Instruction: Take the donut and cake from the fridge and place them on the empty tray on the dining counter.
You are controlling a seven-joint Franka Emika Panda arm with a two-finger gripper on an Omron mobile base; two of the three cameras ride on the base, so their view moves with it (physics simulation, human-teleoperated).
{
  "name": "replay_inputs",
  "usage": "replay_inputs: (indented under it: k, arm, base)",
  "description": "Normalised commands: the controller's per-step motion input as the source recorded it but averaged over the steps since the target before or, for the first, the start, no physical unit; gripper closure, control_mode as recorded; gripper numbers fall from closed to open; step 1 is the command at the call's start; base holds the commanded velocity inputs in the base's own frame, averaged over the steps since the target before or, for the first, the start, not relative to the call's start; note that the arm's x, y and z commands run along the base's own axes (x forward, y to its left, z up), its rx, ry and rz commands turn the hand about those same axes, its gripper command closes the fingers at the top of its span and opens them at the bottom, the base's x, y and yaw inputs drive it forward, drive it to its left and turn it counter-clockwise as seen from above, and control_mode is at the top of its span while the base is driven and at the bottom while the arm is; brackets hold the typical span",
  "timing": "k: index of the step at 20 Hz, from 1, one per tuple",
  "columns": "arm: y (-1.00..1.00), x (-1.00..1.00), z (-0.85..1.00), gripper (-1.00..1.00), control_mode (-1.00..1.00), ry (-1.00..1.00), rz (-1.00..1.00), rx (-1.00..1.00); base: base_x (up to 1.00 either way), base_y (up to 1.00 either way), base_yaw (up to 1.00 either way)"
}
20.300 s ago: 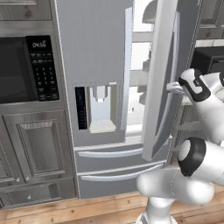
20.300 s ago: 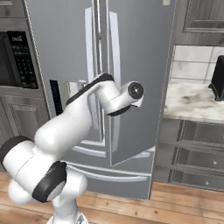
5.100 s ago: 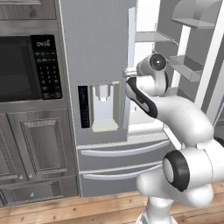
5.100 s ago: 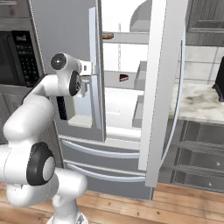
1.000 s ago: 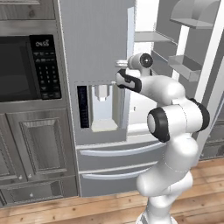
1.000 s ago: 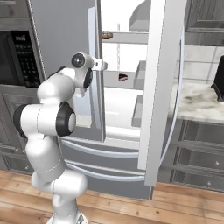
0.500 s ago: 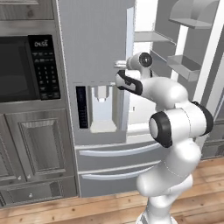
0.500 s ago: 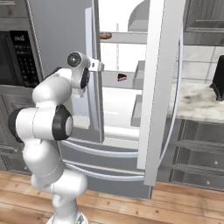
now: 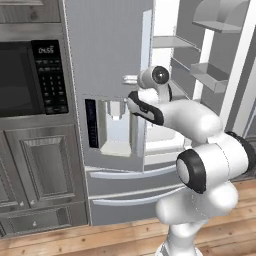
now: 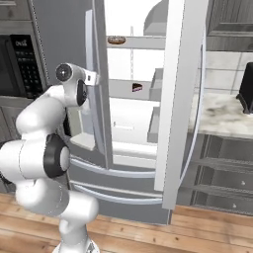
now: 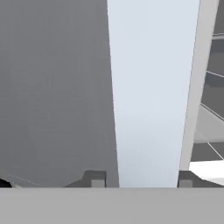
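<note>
My gripper [image 11: 138, 178] has pulled the left door slightly open by its handle [image 11: 148, 87] in the last second, and its spread fingers now straddle the pale bar without closing. The fridge [image 10: 138, 113] is half open, the right door swung wide. Inside, the donut [image 10: 116, 40] lies on the top shelf and the cake [image 10: 137, 87] one shelf lower. I judge that opening the left door further comes next.

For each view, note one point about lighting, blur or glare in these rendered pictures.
Left base view: fridge door evenly grey, no glare. Right base view: bright white interior, where the donut and cake stay small but legible. Hand view: the door edge is soft, featureless.
</note>
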Motion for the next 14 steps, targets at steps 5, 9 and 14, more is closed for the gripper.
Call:
replay_inputs:
  k: [5,9,14]
  arm:
    - [1.00,-0.62,0.00,1.00,-1.00,0.02,0.00,-0.03]
    - [1.00,-0.46,0.00,1.00,-1.00,0.05,0.00,-0.06]
    - [1.00,-0.39,0.00,1.00,-1.00,0.10,0.00,-0.08]
  base:
    - [0.00,0.00,0.00]
    - [0.00,0.00,0.00]
    - [0.00,0.00,0.00]
